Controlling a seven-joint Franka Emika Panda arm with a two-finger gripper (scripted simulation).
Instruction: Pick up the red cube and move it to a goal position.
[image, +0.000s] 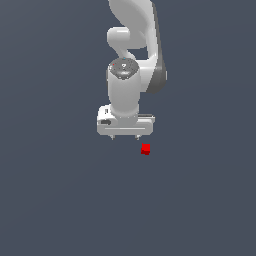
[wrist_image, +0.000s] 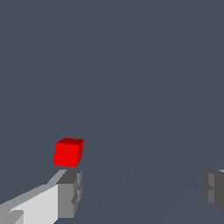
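Sitting alone on the flat grey floor (image: 60, 200), the red cube (image: 145, 149) is tiny, plain and sharp-edged, far narrower than my hand; in the exterior view it lies just below my gripper (image: 125, 137) and toward that view's right, under or just outside the fingertip on that side, apart from everything. I judge it light and rigid, with nothing about it that would crush or bend; its smooth faces may be a little slippery, so I would take it across two opposite side faces, low and square, with the pads flat against them rather than on an edge or corner. In the wrist view the cube (wrist_image: 68, 152) sits just beyond one fingertip (wrist_image: 70, 192), nearly in line with it rather than in the gap; whether they touch I cannot tell, though a thin strip of floor seems to part them. My fingers stand wide apart, the other one (wrist_image: 213, 189) showing only at the far edge of that view; they hold nothing. By my judgement the hand must shift sideways to bring the cube between the pads before closing; no goal marker shows in either view.
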